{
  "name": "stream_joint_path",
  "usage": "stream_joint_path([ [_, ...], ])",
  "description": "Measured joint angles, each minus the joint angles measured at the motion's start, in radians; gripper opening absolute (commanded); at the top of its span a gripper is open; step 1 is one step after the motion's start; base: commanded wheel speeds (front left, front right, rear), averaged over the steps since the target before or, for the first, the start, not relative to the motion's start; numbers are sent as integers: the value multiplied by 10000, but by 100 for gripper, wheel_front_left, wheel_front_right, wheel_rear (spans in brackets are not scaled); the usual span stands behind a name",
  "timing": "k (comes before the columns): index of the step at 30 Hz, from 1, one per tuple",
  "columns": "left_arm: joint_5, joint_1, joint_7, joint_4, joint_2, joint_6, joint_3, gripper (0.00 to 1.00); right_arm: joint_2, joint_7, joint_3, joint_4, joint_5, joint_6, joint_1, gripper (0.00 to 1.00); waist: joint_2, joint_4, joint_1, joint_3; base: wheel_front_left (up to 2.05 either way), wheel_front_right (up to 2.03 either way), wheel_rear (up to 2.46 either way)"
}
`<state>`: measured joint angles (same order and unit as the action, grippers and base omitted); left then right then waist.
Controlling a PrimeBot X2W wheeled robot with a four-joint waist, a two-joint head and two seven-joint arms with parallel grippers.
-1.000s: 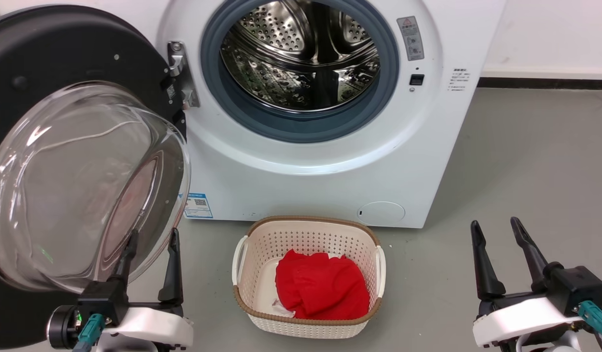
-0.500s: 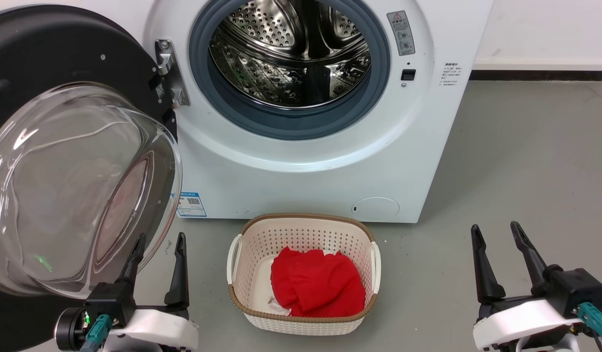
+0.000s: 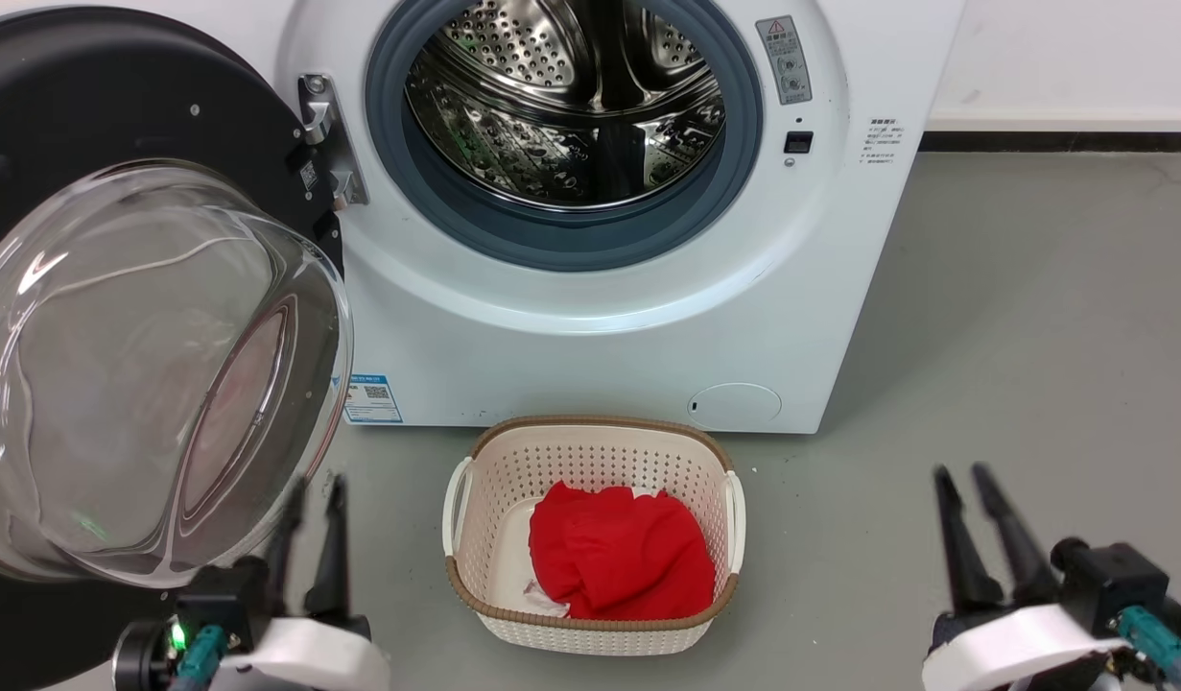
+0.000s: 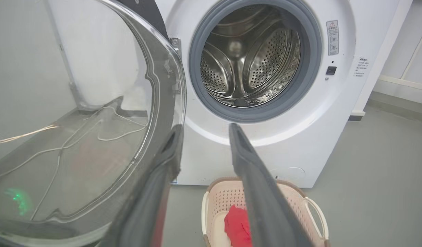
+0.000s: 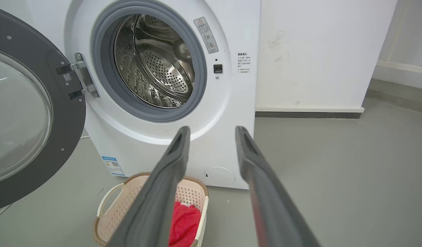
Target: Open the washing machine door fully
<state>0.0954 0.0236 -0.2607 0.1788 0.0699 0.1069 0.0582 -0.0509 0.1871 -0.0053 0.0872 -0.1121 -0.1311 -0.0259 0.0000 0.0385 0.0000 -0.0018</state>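
Observation:
The washing machine door (image 3: 101,106), a black disc with a bulging clear glass bowl (image 3: 139,365), is swung out to the left on its metal hinge (image 3: 321,144). The steel drum (image 3: 571,96) is exposed. My left gripper (image 3: 314,485) is open and holds nothing, its fingers just below and right of the bowl's lower rim. In the left wrist view the door's glass (image 4: 94,120) lies beside the left finger of this gripper (image 4: 205,127). My right gripper (image 3: 959,472) is open over the floor at lower right, far from the door (image 5: 25,113). It faces the machine in its wrist view (image 5: 212,128).
A cream basket (image 3: 590,437) holding red cloth (image 3: 619,557) stands on the grey floor before the white machine (image 3: 600,317). A small round white flap (image 3: 734,406) is low on the machine's front. A white wall (image 3: 1060,58) runs behind at right.
Both grippers have dropped toward the bottom edge, and their fingers look closer together in the head view. The left fingers are still close to the glass bowl. The camera shifted slightly.

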Motion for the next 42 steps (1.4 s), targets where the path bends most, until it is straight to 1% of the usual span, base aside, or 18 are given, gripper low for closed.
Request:
stream_joint_path([
  [3, 201, -144, 148, 276, -71, 0, 48, 0, 2, -35, 2, 207, -217, 0, -158, 0, 0, -6, 0, 2, 0, 0, 0],
  [13, 2201, -125, 658, 380, -84, 4, 142, 0, -25, -378, -29, 405, -2290, 0, -106, 0, 0, -37, 0, 5, 0, 0, 0],
  [23, 4008, -17, 1032, 376, -96, 48, 144, 0, -73, -656, -88, 545, -4125, 0, 53, 0, 0, -68, 0, 9, 0, 0, 0],
  [42, 6922, 178, 1735, 424, -123, 81, 232, 0, -123, -1179, -209, 819, -7056, 2, 364, 0, 0, -126, 0, 16, 0, 0, 0],
])
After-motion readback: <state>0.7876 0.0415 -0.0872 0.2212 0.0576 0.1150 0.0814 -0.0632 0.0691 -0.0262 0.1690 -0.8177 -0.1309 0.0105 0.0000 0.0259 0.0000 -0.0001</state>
